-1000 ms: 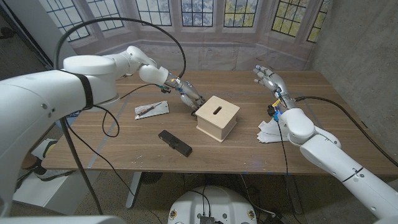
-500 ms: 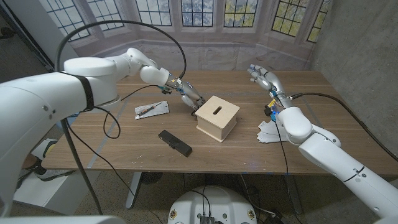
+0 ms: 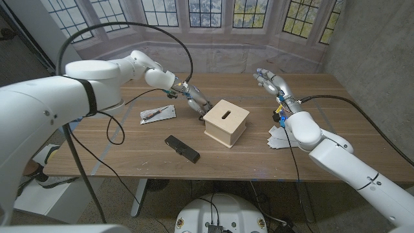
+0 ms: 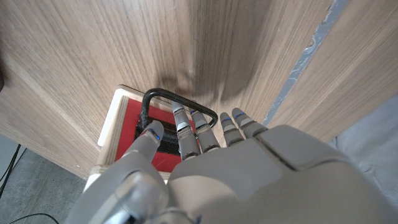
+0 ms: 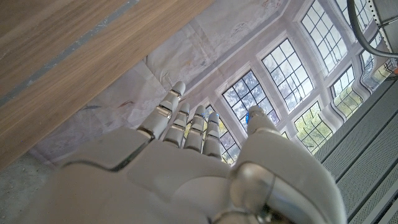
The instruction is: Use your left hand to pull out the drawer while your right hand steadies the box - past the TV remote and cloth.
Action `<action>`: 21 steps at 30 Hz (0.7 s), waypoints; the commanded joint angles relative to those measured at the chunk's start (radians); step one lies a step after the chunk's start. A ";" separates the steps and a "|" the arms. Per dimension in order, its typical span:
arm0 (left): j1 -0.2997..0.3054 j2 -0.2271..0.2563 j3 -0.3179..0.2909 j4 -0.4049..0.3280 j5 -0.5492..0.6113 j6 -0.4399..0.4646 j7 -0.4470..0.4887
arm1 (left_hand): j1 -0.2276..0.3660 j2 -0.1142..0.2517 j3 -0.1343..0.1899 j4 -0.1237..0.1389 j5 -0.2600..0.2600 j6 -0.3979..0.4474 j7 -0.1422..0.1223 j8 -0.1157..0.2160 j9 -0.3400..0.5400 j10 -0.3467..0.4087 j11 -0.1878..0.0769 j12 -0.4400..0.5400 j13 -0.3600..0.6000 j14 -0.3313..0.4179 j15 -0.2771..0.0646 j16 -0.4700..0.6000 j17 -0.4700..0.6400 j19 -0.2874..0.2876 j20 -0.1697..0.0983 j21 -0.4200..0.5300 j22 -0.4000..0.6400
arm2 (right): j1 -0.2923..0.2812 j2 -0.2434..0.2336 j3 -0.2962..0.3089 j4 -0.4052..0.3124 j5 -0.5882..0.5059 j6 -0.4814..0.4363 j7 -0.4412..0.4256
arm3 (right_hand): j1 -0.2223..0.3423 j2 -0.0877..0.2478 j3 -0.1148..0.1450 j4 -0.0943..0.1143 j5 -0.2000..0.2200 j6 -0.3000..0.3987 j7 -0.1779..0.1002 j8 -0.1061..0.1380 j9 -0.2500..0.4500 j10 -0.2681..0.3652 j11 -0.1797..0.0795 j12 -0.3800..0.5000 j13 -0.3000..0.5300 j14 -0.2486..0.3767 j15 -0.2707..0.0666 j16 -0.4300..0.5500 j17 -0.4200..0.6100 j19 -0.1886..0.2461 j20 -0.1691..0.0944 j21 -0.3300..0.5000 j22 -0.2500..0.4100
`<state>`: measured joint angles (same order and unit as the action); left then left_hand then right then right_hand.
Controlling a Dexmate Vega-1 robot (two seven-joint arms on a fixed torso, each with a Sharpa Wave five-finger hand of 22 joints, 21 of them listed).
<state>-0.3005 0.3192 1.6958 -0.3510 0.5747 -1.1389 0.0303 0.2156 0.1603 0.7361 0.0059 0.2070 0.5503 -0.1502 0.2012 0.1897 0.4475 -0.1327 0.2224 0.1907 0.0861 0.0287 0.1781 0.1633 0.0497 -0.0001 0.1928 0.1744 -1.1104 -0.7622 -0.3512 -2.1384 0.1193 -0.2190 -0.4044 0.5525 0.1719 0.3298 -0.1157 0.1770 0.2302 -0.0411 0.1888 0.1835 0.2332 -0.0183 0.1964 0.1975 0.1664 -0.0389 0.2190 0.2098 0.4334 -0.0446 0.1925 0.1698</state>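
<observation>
Wooden table (image 3: 129, 139) carries the box (image 3: 226, 122) at centre, where the left hand (image 3: 196, 102) hooks its fingers (image 4: 181, 123) through the drawer handle (image 4: 163, 98) to pull, while the right hand (image 3: 272, 81) hovers with fingers spread, not yet steadying the box.

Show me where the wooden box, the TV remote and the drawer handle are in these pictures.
wooden box (image 3: 227, 122): head view, on its top face beside the slot.
TV remote (image 3: 182, 149): head view, middle of its black body.
drawer handle (image 4: 163, 95): left wrist view, on the dark bar's upper bend.
</observation>
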 commanded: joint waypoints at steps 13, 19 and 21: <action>-0.024 0.015 0.041 0.003 0.076 -0.032 0.079 | -0.020 0.004 0.002 0.011 -0.002 0.053 0.011 0.012 0.003 0.049 0.008 0.014 0.002 0.024 -0.003 0.005 -0.001 -0.002 -0.001 0.005 0.003 | 0.009 0.008 -0.037 -0.023 -0.065 -0.049 -0.004 | -0.010 -0.001 0.000 -0.003 0.006 0.000 0.000 0.005 0.004 -0.002 -0.001 0.004 0.003 0.001 -0.031 0.007 0.002 -0.002 -0.010 0.004 0.002; -0.029 0.021 0.045 0.004 0.088 -0.027 0.092 | -0.023 0.004 0.003 0.013 -0.002 0.059 0.014 0.012 0.003 0.055 0.010 0.014 0.003 0.030 -0.003 0.006 -0.001 -0.002 0.000 0.005 0.003 | 0.021 0.014 -0.048 -0.015 -0.074 -0.051 0.001 | -0.009 -0.001 0.000 -0.003 0.006 0.000 0.001 0.005 0.004 -0.001 -0.001 0.004 0.003 0.001 -0.030 0.007 0.001 -0.001 -0.008 0.004 0.002; -0.031 0.022 0.047 0.004 0.095 -0.026 0.099 | -0.023 0.004 0.003 0.014 -0.002 0.060 0.013 0.012 0.003 0.057 0.010 0.014 0.003 0.031 -0.004 0.006 -0.001 -0.002 0.000 0.005 0.003 | 0.025 0.013 -0.053 -0.016 -0.081 -0.058 0.002 | -0.010 -0.002 0.000 -0.003 0.006 0.000 0.001 0.005 0.004 -0.001 -0.002 0.004 0.003 0.001 -0.029 0.007 0.001 -0.001 -0.008 0.004 0.002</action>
<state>-0.3201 0.3340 1.7270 -0.3495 0.6331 -1.1659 0.0907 0.1989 0.1619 0.7349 0.0128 0.2071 0.5985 -0.1377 0.2078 0.1898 0.4952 -0.1231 0.2264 0.1907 0.1039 0.0250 0.1781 0.1635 0.0498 -0.0001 0.1928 0.1744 -1.0999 -0.7561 -0.3856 -2.1591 0.0604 -0.2644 -0.4082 0.5472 0.1664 0.3298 -0.1157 0.1769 0.2303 -0.0411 0.1888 0.1835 0.2332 -0.0183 0.1964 0.1975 0.1665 -0.0389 0.2190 0.2098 0.4334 -0.0446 0.1925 0.1698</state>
